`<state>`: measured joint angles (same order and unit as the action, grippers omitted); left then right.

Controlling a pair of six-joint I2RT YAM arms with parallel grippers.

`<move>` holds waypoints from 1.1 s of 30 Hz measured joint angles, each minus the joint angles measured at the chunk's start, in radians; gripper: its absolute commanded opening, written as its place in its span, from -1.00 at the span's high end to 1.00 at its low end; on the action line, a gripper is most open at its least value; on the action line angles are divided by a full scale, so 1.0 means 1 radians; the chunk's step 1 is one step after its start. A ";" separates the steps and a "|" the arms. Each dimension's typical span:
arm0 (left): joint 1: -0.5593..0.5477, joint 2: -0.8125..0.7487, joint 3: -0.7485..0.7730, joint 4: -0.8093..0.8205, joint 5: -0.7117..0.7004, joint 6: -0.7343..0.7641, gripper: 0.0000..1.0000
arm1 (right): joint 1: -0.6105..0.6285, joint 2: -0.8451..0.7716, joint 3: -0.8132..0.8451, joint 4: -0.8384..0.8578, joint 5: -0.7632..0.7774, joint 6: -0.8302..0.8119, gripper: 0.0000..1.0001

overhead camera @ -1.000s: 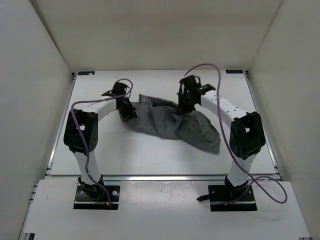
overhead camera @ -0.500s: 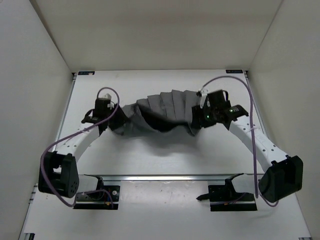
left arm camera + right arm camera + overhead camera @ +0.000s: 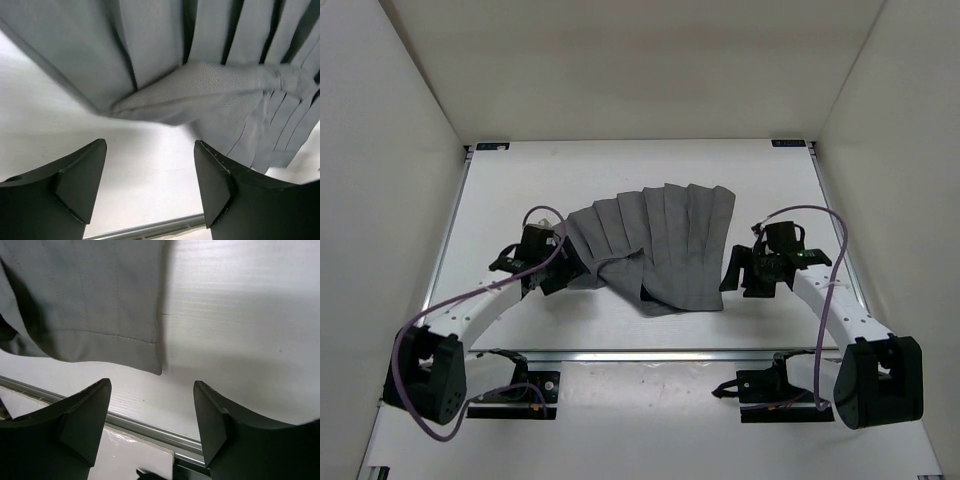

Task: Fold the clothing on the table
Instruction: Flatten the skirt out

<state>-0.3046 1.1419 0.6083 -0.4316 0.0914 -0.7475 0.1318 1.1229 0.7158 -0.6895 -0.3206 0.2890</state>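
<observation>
The clothing (image 3: 655, 240), a grey pleated skirt-like garment, lies fanned out on the white table (image 3: 780, 180), with a flap of it folded over at its near left side. My left gripper (image 3: 558, 272) sits just off the garment's left edge, open and holding nothing; in the left wrist view the clothing (image 3: 200, 75) lies just beyond the gripper (image 3: 150, 175), over bare table. My right gripper (image 3: 732, 272) is open beside the garment's near right corner. The right wrist view shows the hem corner (image 3: 100, 315) just ahead of the empty gripper (image 3: 152, 412).
A metal rail (image 3: 650, 354) runs along the near table edge, close under both grippers, with the arm bases (image 3: 515, 392) on its near side. White walls enclose the left, right and back sides. Purple cables loop off both arms.
Both grippers have opened and let go of the clothing, which now lies spread flat instead of hanging stretched between them. Both arms have drawn back toward the near edge.
</observation>
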 measured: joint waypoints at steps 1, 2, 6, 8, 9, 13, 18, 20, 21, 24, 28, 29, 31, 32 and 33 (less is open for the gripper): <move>-0.006 0.020 0.015 -0.003 -0.006 -0.011 -0.57 | 0.001 0.006 -0.013 0.014 -0.003 0.015 -0.27; -0.012 0.054 0.040 -0.011 -0.013 -0.022 -0.53 | 0.005 0.017 -0.027 0.027 -0.003 0.034 -0.26; -0.049 0.252 0.241 -0.074 -0.037 -0.060 -0.27 | 0.039 0.077 -0.050 0.068 0.004 0.107 -0.26; -0.077 0.327 0.326 -0.070 -0.040 -0.083 -0.33 | 0.071 0.115 -0.050 0.096 0.018 0.135 -0.26; -0.094 0.354 0.351 -0.058 -0.040 -0.101 -0.34 | 0.088 0.135 -0.048 0.106 0.024 0.147 -0.27; -0.135 0.396 0.322 -0.023 -0.024 -0.180 -0.45 | 0.137 0.199 -0.039 0.129 0.043 0.180 -0.26; -0.164 0.400 0.177 0.051 0.016 -0.291 -0.40 | 0.192 0.266 -0.012 0.151 0.079 0.196 -0.18; -0.164 0.387 0.153 0.086 0.026 -0.317 -0.35 | 0.211 0.289 0.002 0.158 0.086 0.198 0.22; -0.162 0.389 0.150 0.096 0.035 -0.324 -0.04 | 0.220 0.301 0.007 0.164 0.090 0.196 0.55; -0.153 0.421 0.135 0.130 0.060 -0.330 1.00 | 0.235 0.337 0.008 0.186 0.089 0.195 1.00; -0.108 0.432 0.111 0.204 0.137 -0.314 1.00 | 0.230 0.355 0.024 0.195 0.071 0.190 1.00; -0.086 0.448 0.119 0.212 0.162 -0.299 1.00 | 0.224 0.368 0.043 0.187 0.072 0.179 0.99; -0.034 0.520 0.213 0.166 0.193 -0.254 1.00 | 0.206 0.400 0.113 0.145 0.079 0.153 1.00; -0.003 0.588 0.312 0.126 0.215 -0.212 1.00 | 0.192 0.417 0.166 0.125 0.085 0.137 0.99; 0.029 0.661 0.425 0.099 0.227 -0.171 1.00 | 0.176 0.426 0.223 0.111 0.092 0.122 1.00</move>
<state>-0.2756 1.8034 1.0336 -0.3328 0.3180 -0.9188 0.3077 1.5486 0.9386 -0.5785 -0.2287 0.4110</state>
